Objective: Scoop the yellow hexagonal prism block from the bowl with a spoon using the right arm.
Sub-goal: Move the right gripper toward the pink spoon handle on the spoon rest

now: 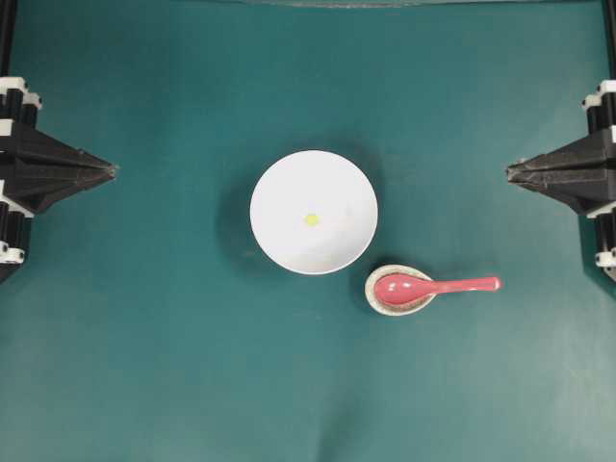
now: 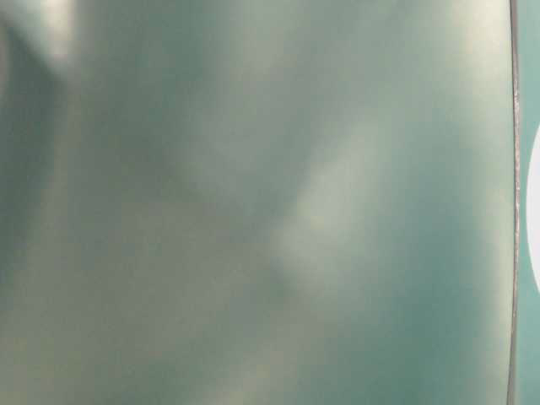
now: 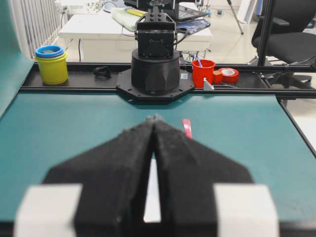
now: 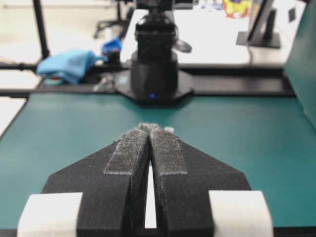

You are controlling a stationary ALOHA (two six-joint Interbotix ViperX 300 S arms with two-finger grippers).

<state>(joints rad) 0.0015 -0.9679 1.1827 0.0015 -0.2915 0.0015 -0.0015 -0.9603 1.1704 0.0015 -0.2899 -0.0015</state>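
A large white bowl [image 1: 314,212] sits mid-table with the tiny yellow hexagonal prism block [image 1: 312,219] lying inside it. To its lower right, the pink-red spoon [image 1: 433,286] rests with its scoop in a small speckled beige dish [image 1: 377,299], handle pointing right. My right gripper [image 1: 509,173] is shut at the right edge, far from the spoon, holding nothing. At the left edge my left gripper [image 1: 114,170] is shut too. In the left wrist view the spoon handle's tip [image 3: 186,128] shows beyond the left gripper [image 3: 155,118]. The right gripper [image 4: 152,127] tips meet in its wrist view.
Green mat [image 1: 173,366] covers the table. The table-level view is a blurred green surface with a sliver of white at its right edge. The opposite arm's base [image 3: 155,69] stands across the table, and likewise the other base [image 4: 154,74].
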